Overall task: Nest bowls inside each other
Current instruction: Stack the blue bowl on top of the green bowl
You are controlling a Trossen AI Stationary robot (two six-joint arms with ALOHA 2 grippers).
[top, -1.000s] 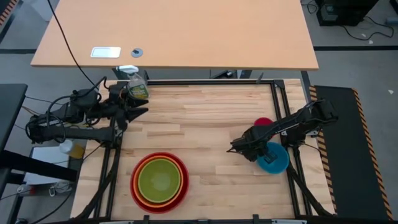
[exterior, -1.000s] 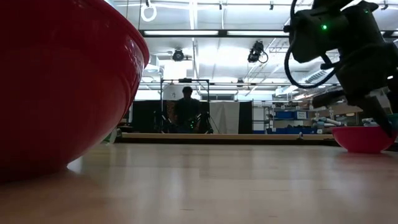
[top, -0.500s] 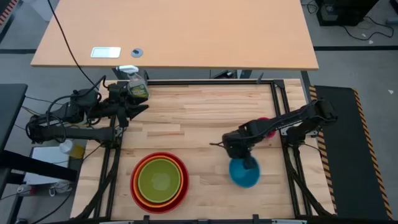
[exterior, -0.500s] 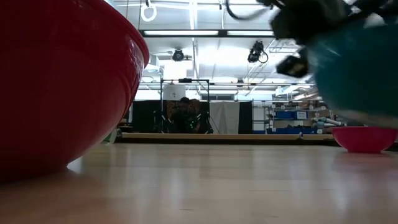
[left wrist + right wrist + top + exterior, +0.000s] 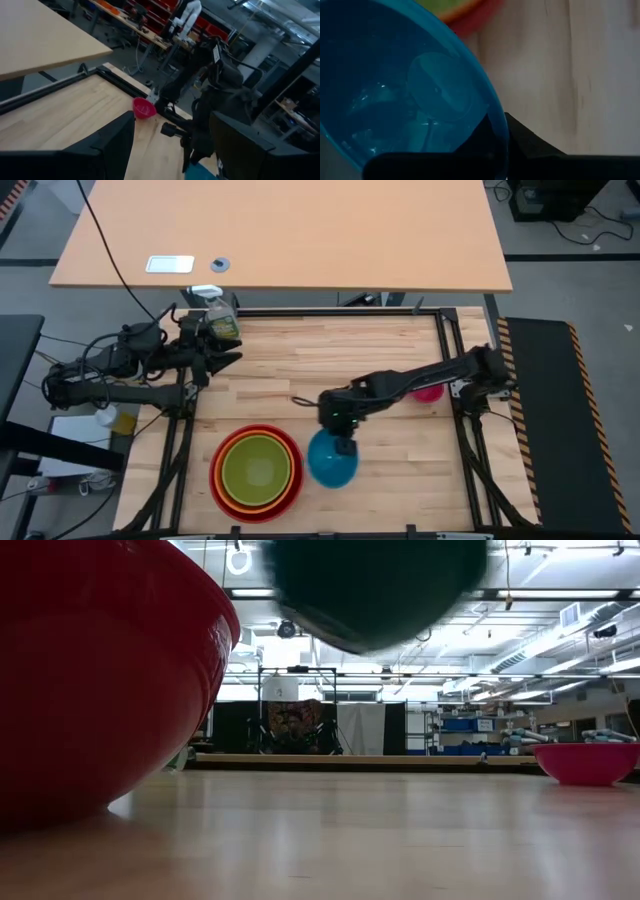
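An overhead camera looks straight down on the whole wooden table [image 5: 380, 370]. A second lens sits at tabletop level, hard against the red bowl [image 5: 100, 680], facing the workshop beyond. The left wrist camera looks across the table toward the pink bowl [image 5: 144, 107], also seen low. The right wrist camera presses close on the blue bowl [image 5: 405, 95].

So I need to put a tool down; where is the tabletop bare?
Bare wood runs from the spray bottle across to the pink bowl. Crowded along the near edge: nested red bowl stack, and the right pincer carrying the blue bowl beside it.
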